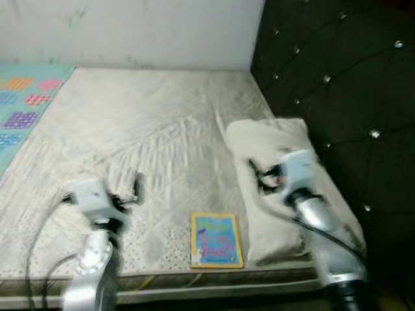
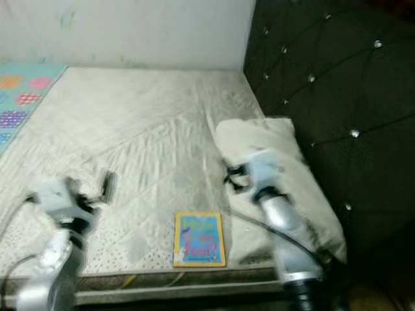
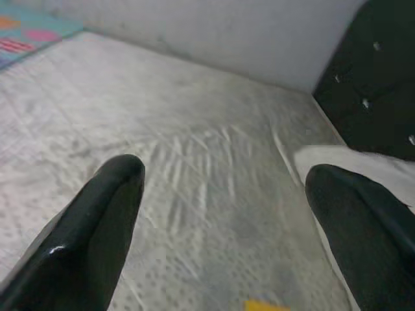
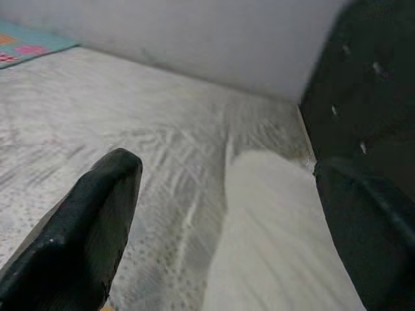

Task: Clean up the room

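Note:
A thin book (image 1: 216, 240) with a yellow border and blue cover lies flat near the front edge of the bed (image 1: 149, 129), which has a cream sheet. A cream pillow (image 1: 272, 139) lies along the bed's right side, by the headboard. My left gripper (image 1: 131, 190) hovers open over the front left of the sheet, to the left of the book; its black fingers (image 3: 97, 214) stand wide apart with nothing between them. My right gripper (image 1: 258, 176) hangs open high above the pillow's left edge, its fingers (image 4: 97, 207) spread and empty.
A black tufted headboard (image 1: 337, 78) rises at the right. A white wall (image 1: 130, 29) runs behind the bed. A turquoise mat (image 1: 26, 103) with coloured patches lies at the far left. The bed's front edge (image 1: 194, 282) is close below me.

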{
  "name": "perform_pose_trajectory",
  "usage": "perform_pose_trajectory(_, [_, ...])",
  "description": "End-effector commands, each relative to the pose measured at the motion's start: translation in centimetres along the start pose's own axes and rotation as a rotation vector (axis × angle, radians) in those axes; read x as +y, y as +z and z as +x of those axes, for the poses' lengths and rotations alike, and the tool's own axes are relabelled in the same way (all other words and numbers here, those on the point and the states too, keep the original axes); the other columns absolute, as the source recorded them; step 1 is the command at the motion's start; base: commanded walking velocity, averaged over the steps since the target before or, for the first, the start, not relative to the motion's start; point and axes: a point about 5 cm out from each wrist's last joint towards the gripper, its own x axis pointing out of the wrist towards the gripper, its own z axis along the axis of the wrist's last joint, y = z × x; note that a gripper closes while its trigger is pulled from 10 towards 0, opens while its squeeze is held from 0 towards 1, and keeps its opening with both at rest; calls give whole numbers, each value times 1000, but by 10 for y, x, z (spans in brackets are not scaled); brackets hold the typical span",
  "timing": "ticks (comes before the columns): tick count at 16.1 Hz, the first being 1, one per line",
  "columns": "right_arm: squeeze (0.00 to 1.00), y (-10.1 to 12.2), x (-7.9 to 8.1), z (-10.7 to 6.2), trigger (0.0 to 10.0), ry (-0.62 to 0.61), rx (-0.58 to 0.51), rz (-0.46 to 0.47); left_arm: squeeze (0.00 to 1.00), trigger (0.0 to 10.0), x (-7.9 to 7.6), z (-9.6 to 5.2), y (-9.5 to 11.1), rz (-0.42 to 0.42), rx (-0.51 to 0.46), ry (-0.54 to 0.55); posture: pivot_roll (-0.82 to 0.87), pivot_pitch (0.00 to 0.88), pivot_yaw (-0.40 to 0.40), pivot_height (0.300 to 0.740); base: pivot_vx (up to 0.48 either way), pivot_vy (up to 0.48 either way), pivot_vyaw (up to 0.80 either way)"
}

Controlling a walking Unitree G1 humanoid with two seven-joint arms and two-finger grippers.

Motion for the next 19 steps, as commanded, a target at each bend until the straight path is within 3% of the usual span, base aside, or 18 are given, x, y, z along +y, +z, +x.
perform_pose_trajectory(1, [0,4,7,1,10000,23,-14,20,0,10000,7,-1,4,11,-11,16,-115,0,-38,740,0,0,0])
perform_pose_trajectory(11, [0,5,9,-12,10000,10,-19,55,0,10000,7,-4,5,-2,-2,10,-118,0,-31,740,0,469,0])
perform_pose_trajectory(19, [0,9,3,-2,10000,13,-16,28,0,10000,2,-4,5,-14,-1,3,-114,0,-37,740,0,475,0])
